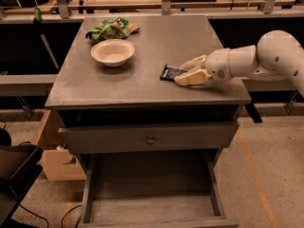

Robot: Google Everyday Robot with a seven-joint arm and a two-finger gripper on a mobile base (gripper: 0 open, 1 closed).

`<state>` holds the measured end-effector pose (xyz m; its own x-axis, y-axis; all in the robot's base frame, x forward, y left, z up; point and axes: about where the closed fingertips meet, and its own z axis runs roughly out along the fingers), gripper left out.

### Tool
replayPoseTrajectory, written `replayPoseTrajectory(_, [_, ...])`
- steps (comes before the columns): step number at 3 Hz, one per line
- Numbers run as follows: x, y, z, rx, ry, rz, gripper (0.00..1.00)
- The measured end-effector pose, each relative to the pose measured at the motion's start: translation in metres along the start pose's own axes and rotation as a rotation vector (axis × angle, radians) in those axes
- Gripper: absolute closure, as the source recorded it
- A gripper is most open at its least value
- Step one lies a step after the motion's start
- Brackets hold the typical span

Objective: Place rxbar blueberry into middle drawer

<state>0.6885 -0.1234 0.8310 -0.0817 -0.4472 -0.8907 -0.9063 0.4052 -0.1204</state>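
Note:
The rxbar blueberry [170, 72], a small flat dark navy bar, lies flat on the grey cabinet top [142, 80] right of centre. My gripper [183, 71] comes in from the right, low over the top, at the bar's right end, which it partly hides. The middle drawer [152, 189], a wide shallow grey box with a plain floor, stands pulled out at the bottom of the cabinet, below and in front of the bar.
A pale bowl [112, 52] and a green snack bag [110, 29] sit at the back left of the top. A shut drawer front with a round knob [150, 139] lies above the pulled-out drawer. A cardboard box [54, 156] stands on the floor at left.

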Motion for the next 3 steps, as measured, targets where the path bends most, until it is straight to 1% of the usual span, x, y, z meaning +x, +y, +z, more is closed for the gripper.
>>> replayPoseTrajectory(1, [-0.014, 0.015, -0.027, 0.026, 0.011, -0.025, 1.00])
replayPoseTrajectory(2, [-0.042, 0.076, -0.115, 0.095, 0.067, -0.077, 1.00])
replayPoseTrajectory(3, [-0.089, 0.119, -0.197, 0.167, 0.111, -0.155, 1.00])
